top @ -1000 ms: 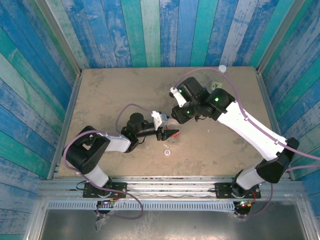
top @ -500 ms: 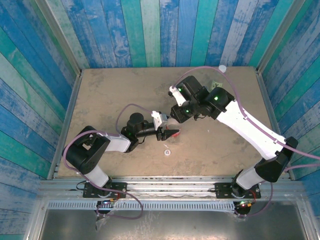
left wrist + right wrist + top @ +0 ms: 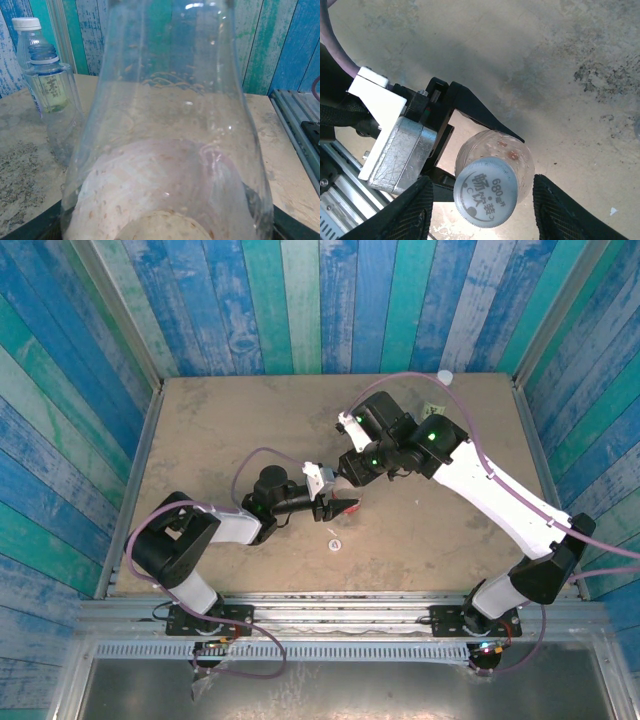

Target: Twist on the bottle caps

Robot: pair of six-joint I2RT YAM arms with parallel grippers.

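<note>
1. Blue and green planks wall in the sandy table [image 3: 200,430]. My arms meet near its middle.
2. My left gripper [image 3: 337,506] is clamped on the body of the bottle [image 3: 514,150], its black jaws on either side below the shoulder. This seems to be the red-labelled one, though the label is hard to read from above.
3. That bottle stands upright on the table with its long axis vertical and its mouth pointing straight up at my right wrist.
4. A grey cap [image 3: 485,192] sits on its neck, printed top facing up. I cannot tell how far down the thread it is.
5. My right gripper [image 3: 483,206] hangs over the cap with its jaws apart, one on each side and neither touching.
6. To do this step well, I should centre on the cap, close evenly on its rim and turn in line with the bottle's axis. The left grip must keep the body from spinning.
7. Another cap [image 3: 334,545] lies loose just in front of the held bottle.
</note>
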